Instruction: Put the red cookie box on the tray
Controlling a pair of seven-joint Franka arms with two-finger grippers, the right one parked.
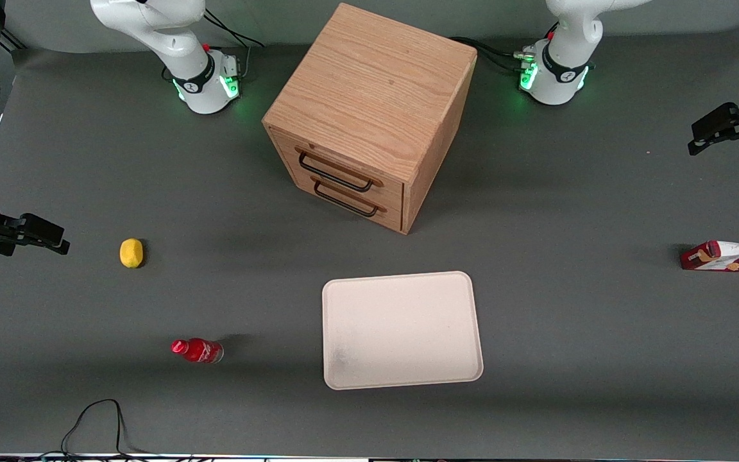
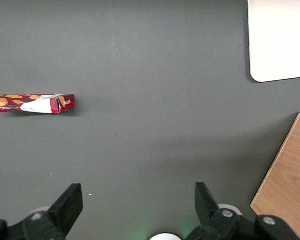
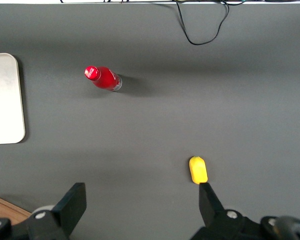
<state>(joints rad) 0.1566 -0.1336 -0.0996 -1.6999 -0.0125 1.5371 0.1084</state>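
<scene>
The red cookie box stands on one long edge at the working arm's end of the table; it also shows in the left wrist view. The cream-white tray lies flat and bare near the middle of the table, nearer the front camera than the cabinet; one corner shows in the left wrist view. My left gripper hovers above the table, farther from the front camera than the box and apart from it. It is open and holds nothing.
A wooden drawer cabinet stands at the middle, both drawers shut; its edge shows in the left wrist view. A small yellow object and a small red bottle lie toward the parked arm's end. A black cable lies at the front edge.
</scene>
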